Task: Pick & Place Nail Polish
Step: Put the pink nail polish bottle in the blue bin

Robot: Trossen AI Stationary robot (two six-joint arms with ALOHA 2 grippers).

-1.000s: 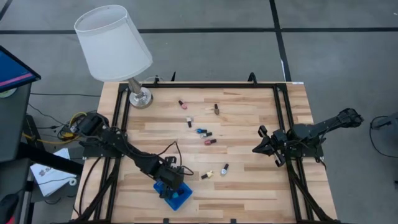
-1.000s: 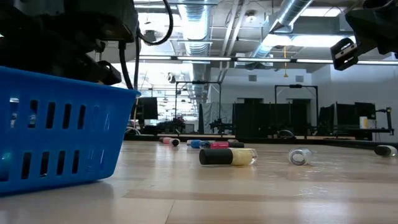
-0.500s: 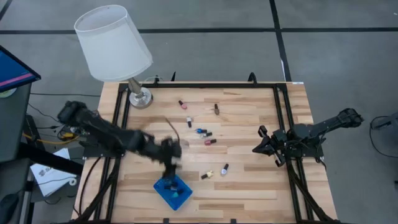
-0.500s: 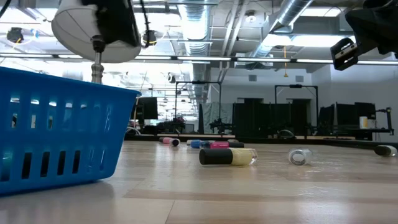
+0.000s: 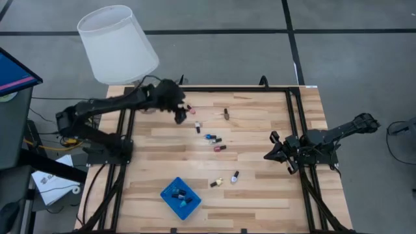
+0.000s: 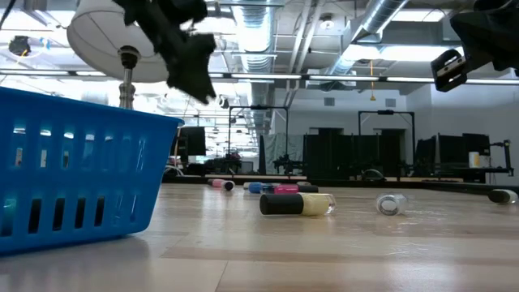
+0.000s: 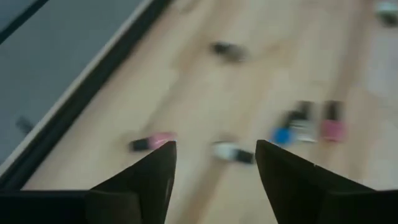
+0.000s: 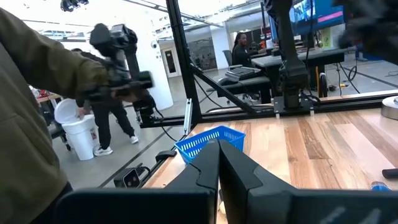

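Observation:
Several small nail polish bottles lie on their sides on the wooden table: a pink one [image 5: 190, 109] at the far left, a dark one [image 5: 226, 114], a blue one [image 5: 209, 138], a red one [image 5: 220, 148] and a yellow one [image 5: 216, 182]. More lie in the blue tray [image 5: 170, 201] near the front edge. My left gripper [image 5: 180, 114] hangs open in the air by the pink bottle [image 7: 152, 142], touching nothing. A pale bottle [image 7: 231, 151] shows between its fingers, farther off. My right gripper [image 5: 268, 155] waits shut at the table's right side.
A white-shaded lamp [image 5: 118, 44] stands at the table's far left corner, close behind my left arm. A black frame [image 5: 214, 89] runs along the table's edges. People stand in the room beyond the table [image 8: 102, 81].
My left gripper has risen out of the blue tray and swung fast toward the table's far edge, ending above the far-left bottles near the lamp. The tray and the bottles on the table have stayed in place.

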